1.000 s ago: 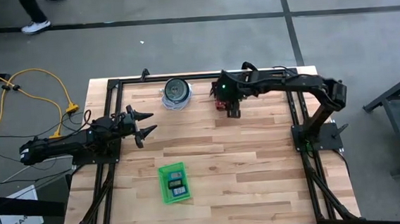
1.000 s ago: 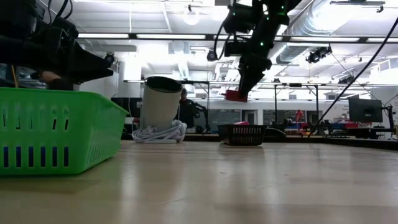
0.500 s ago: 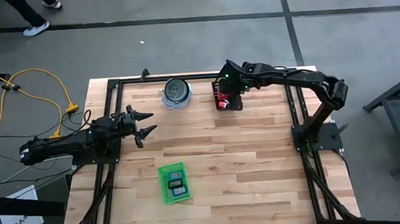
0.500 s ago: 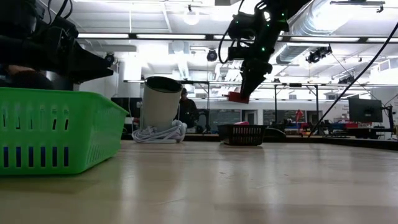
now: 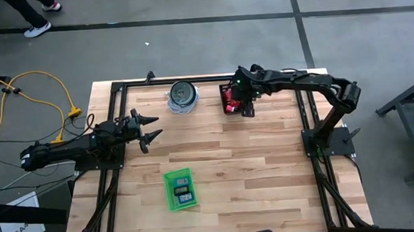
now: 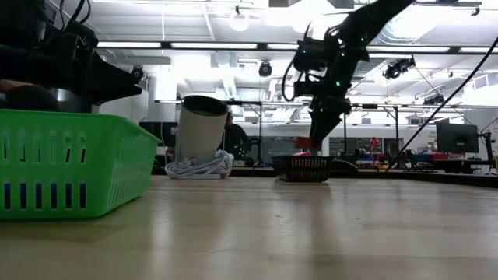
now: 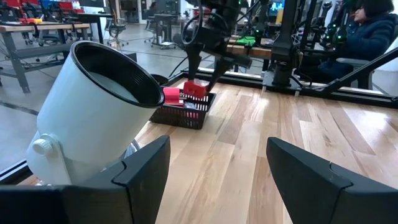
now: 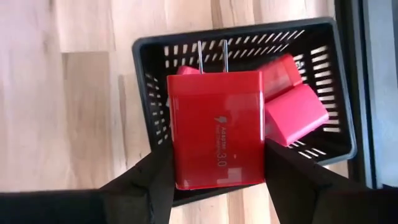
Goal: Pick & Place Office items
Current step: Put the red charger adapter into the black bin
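The right gripper [image 8: 214,180] is clamping a red rectangular plug-in charger block [image 8: 216,127] with two metal prongs, hovering directly over a small black slotted plastic basket [image 8: 148,99]. Below the gripper, more red blocks [image 8: 295,112] are lying inside the basket, crowding one side. The basket is sitting near the wooden table's [image 5: 269,163] far edge. The left gripper [image 5: 148,130] is waiting with fingers spread, well apart, beside a white cylindrical container [image 7: 87,118].

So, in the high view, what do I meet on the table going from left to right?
Left claw → green tray → round white container → black basket, with the right claw holding a red charger over it.
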